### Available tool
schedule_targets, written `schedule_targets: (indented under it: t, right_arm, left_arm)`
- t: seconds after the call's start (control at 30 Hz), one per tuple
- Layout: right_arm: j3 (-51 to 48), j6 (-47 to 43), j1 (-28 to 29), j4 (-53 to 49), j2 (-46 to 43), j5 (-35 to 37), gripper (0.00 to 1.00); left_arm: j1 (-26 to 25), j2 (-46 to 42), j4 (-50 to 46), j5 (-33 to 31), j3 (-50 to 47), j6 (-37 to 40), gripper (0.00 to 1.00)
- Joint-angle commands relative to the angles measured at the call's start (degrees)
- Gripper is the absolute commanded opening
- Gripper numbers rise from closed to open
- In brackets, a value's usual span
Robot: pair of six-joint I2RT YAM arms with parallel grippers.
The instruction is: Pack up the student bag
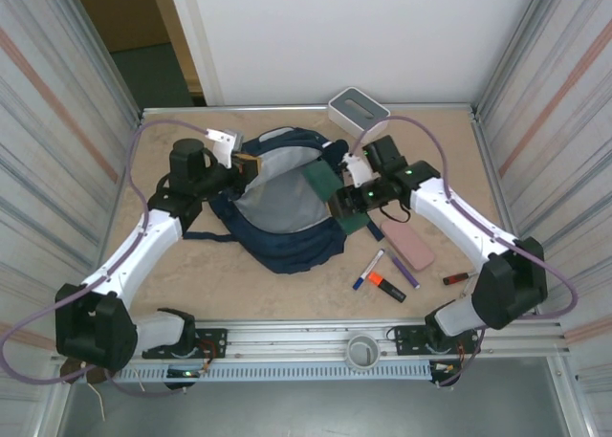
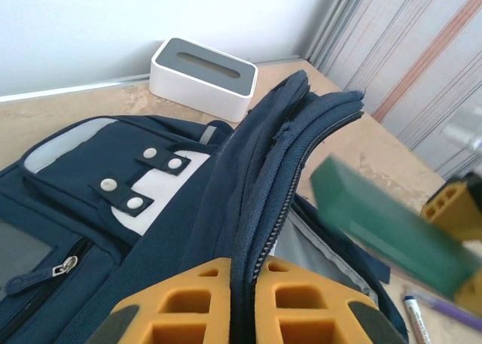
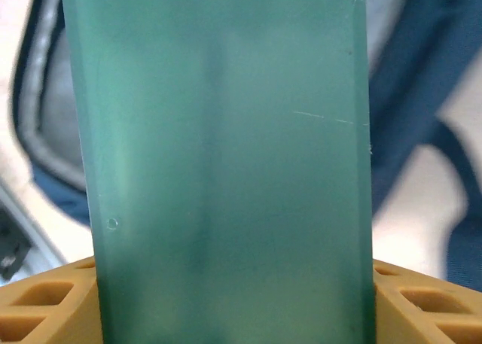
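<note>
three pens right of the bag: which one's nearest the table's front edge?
The orange highlighter, the one with the black end. The blue-capped white marker and the purple pen lie beyond it.

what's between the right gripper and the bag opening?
A green box, clamped in the right gripper, its far end at the open mouth of the student bag. Top external and right wrist views show it.

I note the student bag (image 1: 287, 251): navy, lying flat mid-table, main compartment zipped wide open, light grey lining showing.
</note>
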Motion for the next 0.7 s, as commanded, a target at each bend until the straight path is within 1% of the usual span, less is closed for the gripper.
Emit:
schedule_targets:
  t: [0.0, 0.13, 0.3, 0.4, 0.5, 0.53, 0.6, 0.67]
  right_arm:
    - [4.3, -4.3, 2.2, -5.5, 3.5, -4.1, 0.44]
    - [8.4, -6.0, 3.8, -7.3, 7.8, -5.0, 0.45]
    - [16.4, -6.9, 5.6, -8.5, 16.0, -1.4, 0.48]
    - [22.3, -7.7, 7.6, -9.1, 21.7, 2.8, 0.54]
    - [28.2, -7.9, 9.4, -8.5, 26.8, 6.1, 0.60]
    - [29.8, -7.7, 10.1, -7.7, 28.3, 6.9, 0.64]
    - [30.3, -6.5, 11.4, -3.4, 29.4, 8.6, 0.71]
    - [28.2, -5.4, 12.4, 1.6, 28.9, 9.6, 0.78]
  left_arm:
    - [1.1, 0.7, 4.7, 5.1, 4.4, -3.9, 0.00]
    - [1.2, 2.0, 4.5, 8.1, 5.8, -4.2, 0.00]
    - [1.4, 3.0, 5.0, 11.8, 6.5, -5.2, 0.00]
    - [2.0, 3.5, 6.7, 14.0, 7.2, -8.8, 0.00]
    - [3.6, 4.2, 10.9, 16.7, 7.8, -15.4, 0.00]
    - [3.9, 4.5, 12.2, 17.3, 8.0, -17.0, 0.00]
    - [4.1, 4.7, 12.5, 17.6, 8.5, -18.1, 0.00]
    - [4.2, 4.7, 12.3, 17.2, 8.3, -18.0, 0.00]
